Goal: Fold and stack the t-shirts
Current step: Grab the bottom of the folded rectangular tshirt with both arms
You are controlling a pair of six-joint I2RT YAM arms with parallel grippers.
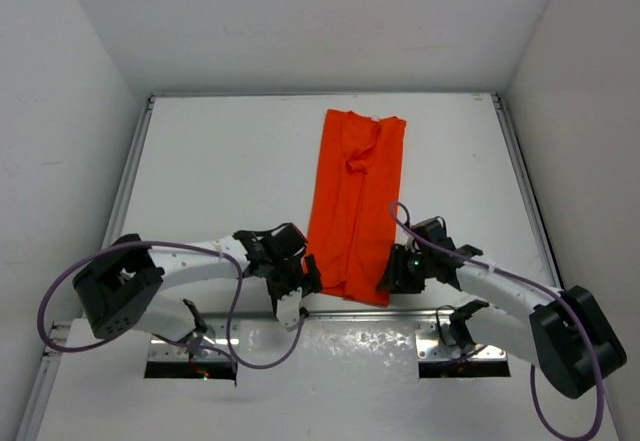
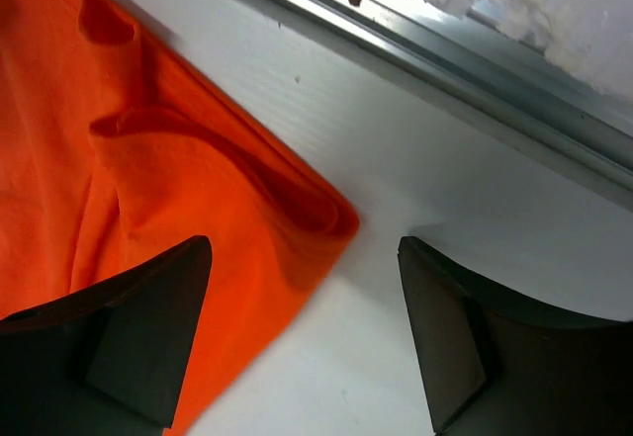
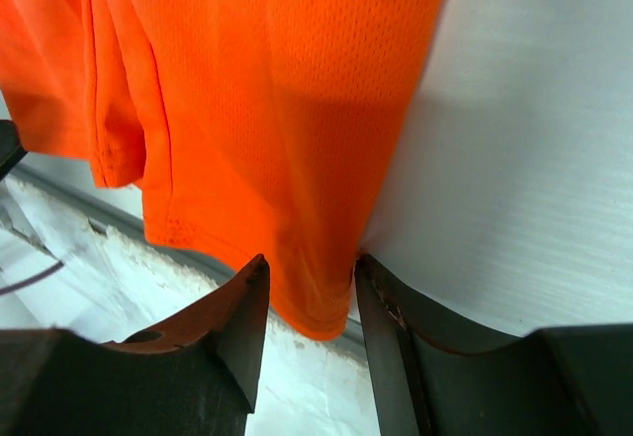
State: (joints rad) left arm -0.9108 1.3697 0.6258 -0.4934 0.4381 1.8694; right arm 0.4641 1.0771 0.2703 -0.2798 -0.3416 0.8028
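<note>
Near edge: left gripper (image 2: pixel 302 258) stands wide open and holds nothing. One finger is over the near-left hem corner of the plain orange-red soft cloth t-shirt (image 1: pixel 355 201), the other over bare white tabletop (image 1: pixel 220 181) just beside that corner, with the grey metal rail (image 2: pixel 475 55) close by. Right gripper (image 3: pixel 310 263) is drawn narrow onto the near-right hem corner; cloth fills the gap from finger to finger, but it is not yet pinched. The t-shirt lies flat mid-tabletop as a long narrow strip, sleeves apparently turned in, hem toward the arms, collar end far. Step in hand, as judged: take both hem corners and carry them to the collar end, halving the strip. To do it well, the left gripper should close over all layers at its corner, not only the top one. Both arms then lift together, level, at matched pace — so the fold line runs square — and release only once hem meets the far edge.
</note>
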